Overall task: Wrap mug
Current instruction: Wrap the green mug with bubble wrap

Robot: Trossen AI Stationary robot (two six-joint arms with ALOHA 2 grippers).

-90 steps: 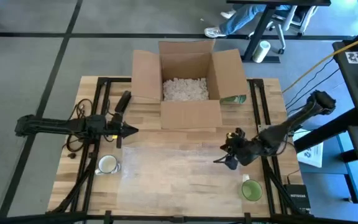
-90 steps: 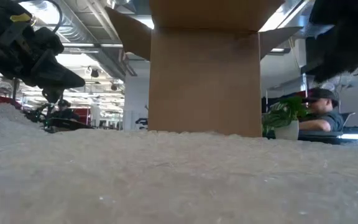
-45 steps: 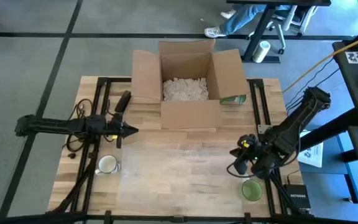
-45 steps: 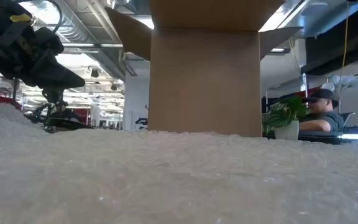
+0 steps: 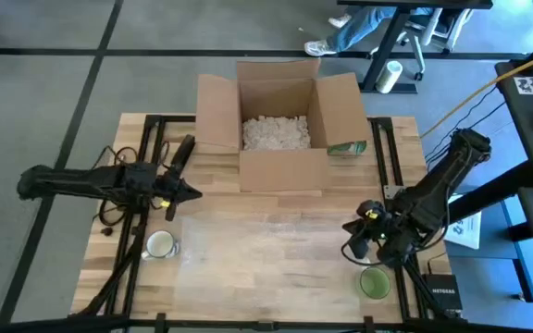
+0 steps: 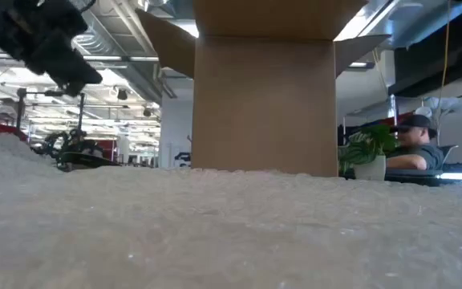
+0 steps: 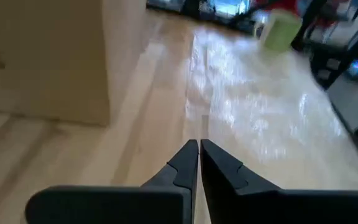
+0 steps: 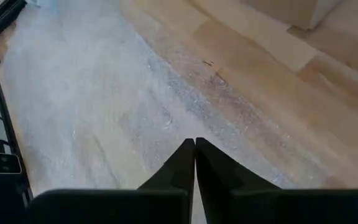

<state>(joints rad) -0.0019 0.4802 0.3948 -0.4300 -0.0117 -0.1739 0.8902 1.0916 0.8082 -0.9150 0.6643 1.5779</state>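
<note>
On the table's (image 5: 276,277) near edge we see two mugs: a white mug (image 5: 160,244) at the left corner and a green mug (image 5: 374,282) at the right corner. Between them a sheet of clear bubble wrap (image 5: 266,254) lies flat on the wood, filling the middle of the table; in the low view its bumpy surface fills the foreground. Neither mug touches the wrap as far as we can tell.

Just above and beside the green mug we find the right gripper (image 5: 352,248), hanging over the right edge of the wrap. Its wrist view shows the two fingers pressed together, with nothing between them, pointing down at the wrap (image 8: 104,106).

Farther back on the left, the left gripper (image 5: 192,193) hovers above the wood near the wrap's far left corner, beyond the white mug. Its fingers too are pressed together and empty in its wrist view.

At the far side stands an open cardboard box (image 5: 280,125) with white packing fill (image 5: 274,132) inside. Beyond the table, in the low view, a person (image 6: 411,148) sits in the room.
</note>
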